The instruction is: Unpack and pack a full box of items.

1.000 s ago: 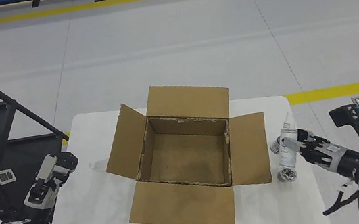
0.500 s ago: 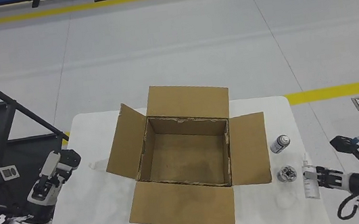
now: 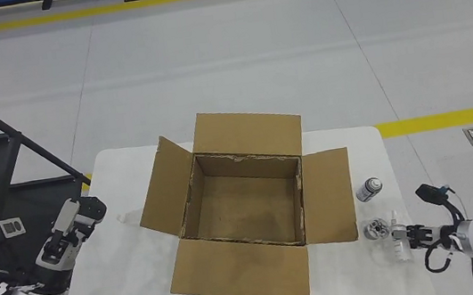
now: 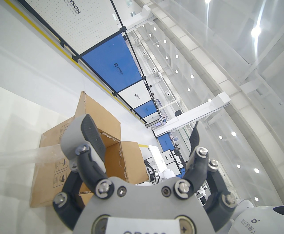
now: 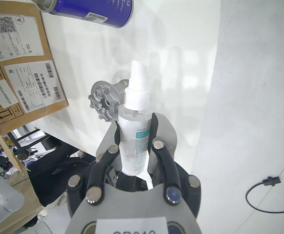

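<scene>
The right gripper (image 5: 135, 126) is clamped on a clear spray bottle (image 5: 133, 141) with a white cap. Its 2 fingers (image 5: 155, 126) press on either side of the bottle's body, and the nozzle points away from the wrist, out past the fingertips. In the top view this gripper (image 3: 410, 237) is low at the edge of the white table (image 3: 137, 277), with the bottle (image 3: 398, 241) lying nearly level in its grasp. Just beyond the fingertips, beside the bottle's neck, a grey metal part (image 5: 105, 103) with a notched round face lies on the table. Whether the bottle touches it cannot be told. In the top view the part (image 3: 374, 230) is between the gripper and the box. Farther ahead of the gripper, past the metal part, a blue can (image 5: 99, 11) stands on the table (image 5: 177, 55), near the labelled outer flap of the cardboard box (image 5: 26, 66). In the top view the can (image 3: 368, 189) stands just beside that flap. The box (image 3: 244, 137) is well apart from both grippers in the middle of the table, open, with its 4 flaps spread outward. The left gripper (image 4: 142, 128) has its jaws spread wide with nothing between them. It is tilted upward, and the box (image 4: 51, 159) is ahead of it and lower, behind 1 of its fingers (image 4: 91, 130). In the top view this gripper (image 3: 79, 213) hangs near the table's other edge.
</scene>
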